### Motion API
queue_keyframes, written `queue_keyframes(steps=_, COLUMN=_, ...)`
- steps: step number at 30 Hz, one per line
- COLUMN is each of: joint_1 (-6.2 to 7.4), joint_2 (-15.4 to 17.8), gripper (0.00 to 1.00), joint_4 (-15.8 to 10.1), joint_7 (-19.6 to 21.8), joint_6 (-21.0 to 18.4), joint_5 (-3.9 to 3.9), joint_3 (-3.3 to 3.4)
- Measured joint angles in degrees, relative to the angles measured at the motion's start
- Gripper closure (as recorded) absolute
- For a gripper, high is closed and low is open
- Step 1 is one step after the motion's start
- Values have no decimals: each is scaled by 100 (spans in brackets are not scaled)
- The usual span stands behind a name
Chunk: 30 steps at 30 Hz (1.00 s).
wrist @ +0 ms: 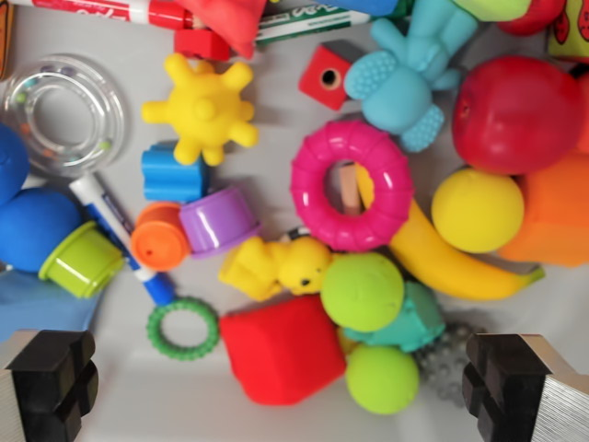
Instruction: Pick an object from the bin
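Hovering above the bin [276,110], the gripper [294,382] is spreading its jaws wide, one black pad sitting in the lower left corner of the frame and the other in the lower right, with nothing caught between them. Down at bottom centre a red soft block [283,350] is lying between the pads, a small green studded ring [183,327] just left of it and two green balls [362,291] crowding its right side, the lower one near the bottom edge. A yellow duck-like toy [276,267] is pressing against the block's top edge. At mid-frame a pink ribbed ring [352,184] is overlapping a yellow banana [451,262], which is curving off toward the right. A yellow ball [477,210] is nestling beside a red apple [517,112] in the upper right. A blue elephant-like figure [405,69] is sprawling at top centre, and a yellow spiky ball [202,109] is sitting left of it. A clear rattle ring [63,115] is occupying the upper left, and below it a blue-capped marker [118,235] is running diagonally past an orange cup [159,238] and a purple cup [219,221], which are touching.
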<state>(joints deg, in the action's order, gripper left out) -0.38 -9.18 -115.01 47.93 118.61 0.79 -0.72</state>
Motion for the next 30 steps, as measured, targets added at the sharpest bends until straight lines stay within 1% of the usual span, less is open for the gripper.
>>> queue_keyframes(steps=16, joint_1=137, joint_2=-184, gripper=0, joint_4=-361, joint_7=205, joint_6=662, joint_5=0, joint_3=-40)
queue_keyframes(steps=30, joint_1=338, joint_2=-516, gripper=0, joint_4=-696, joint_7=477, joint_6=1476, joint_5=-18, joint_3=-60)
